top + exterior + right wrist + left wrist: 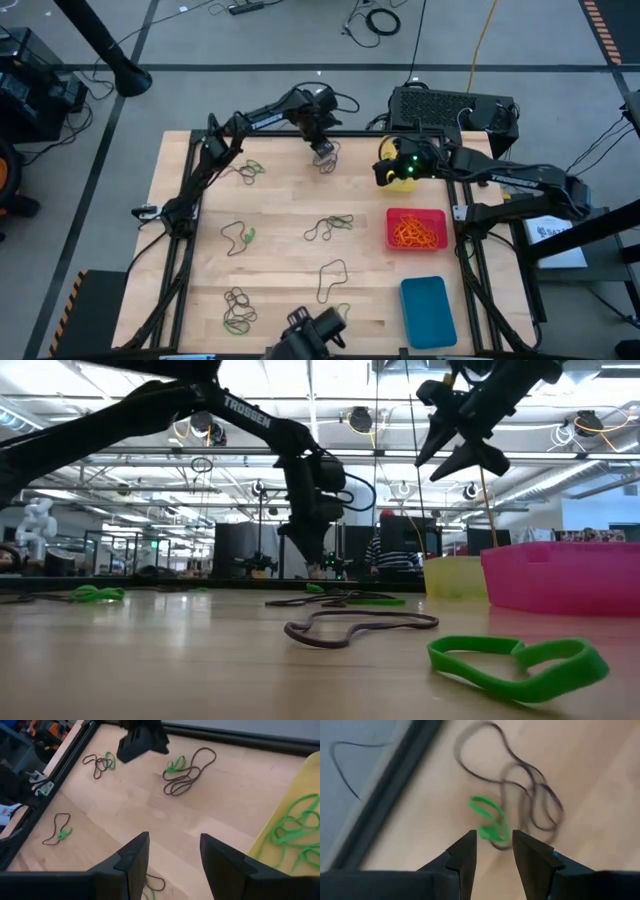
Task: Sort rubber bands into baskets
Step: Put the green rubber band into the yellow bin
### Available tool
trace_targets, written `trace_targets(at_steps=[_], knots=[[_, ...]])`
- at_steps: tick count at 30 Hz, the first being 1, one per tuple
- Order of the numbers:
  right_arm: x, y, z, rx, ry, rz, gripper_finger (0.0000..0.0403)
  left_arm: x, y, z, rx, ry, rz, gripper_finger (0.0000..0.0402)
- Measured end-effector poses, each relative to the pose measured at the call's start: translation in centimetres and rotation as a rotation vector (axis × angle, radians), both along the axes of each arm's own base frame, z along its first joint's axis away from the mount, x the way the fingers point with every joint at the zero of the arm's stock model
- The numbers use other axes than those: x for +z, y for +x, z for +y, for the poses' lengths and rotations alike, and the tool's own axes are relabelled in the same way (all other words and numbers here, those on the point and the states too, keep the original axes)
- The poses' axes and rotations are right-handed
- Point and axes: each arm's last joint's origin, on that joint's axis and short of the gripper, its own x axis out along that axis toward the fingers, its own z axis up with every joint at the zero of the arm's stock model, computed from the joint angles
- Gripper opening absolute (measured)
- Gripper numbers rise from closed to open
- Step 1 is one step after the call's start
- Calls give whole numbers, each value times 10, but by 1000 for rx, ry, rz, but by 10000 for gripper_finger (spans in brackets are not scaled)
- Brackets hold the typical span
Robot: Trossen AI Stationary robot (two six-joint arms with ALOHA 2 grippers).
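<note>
Rubber bands lie in loose clusters on the wooden table [280, 250]. My left gripper [322, 150] stands open at the far middle, pointing down over one cluster of dark bands [525, 785] and a green band [487, 817]. The green band shows between its fingertips [494, 845]; I see no touch. My right gripper [395, 165] is open with nothing in it, raised over the yellow basket [295, 805], which holds green bands [292, 832]. The red basket [438, 215] holds orange bands [412, 232]. The blue basket [428, 310] sits near the front right.
Other clusters lie at the far left [250, 170], middle left [238, 237], centre [330, 227], front centre [332, 280] and front left [238, 308]. A black box [450, 108] stands beyond the far edge. A black frame rail [190, 200] runs along the left side.
</note>
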Motion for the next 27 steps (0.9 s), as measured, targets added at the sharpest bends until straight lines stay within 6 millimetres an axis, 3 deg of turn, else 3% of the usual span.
trace_targets(at_steps=[10, 21, 27], knots=[[-1, 5, 3, -5, 15, -23, 169, -13, -11, 19, 41, -37, -47, 132], [3, 9, 3, 3, -2, -69, 169, -56, -12, 12, 30, -81, -37, 132], [3, 9, 4, 12, -11, -63, 169, -58, -12, 11, 47, -108, -46, 128]])
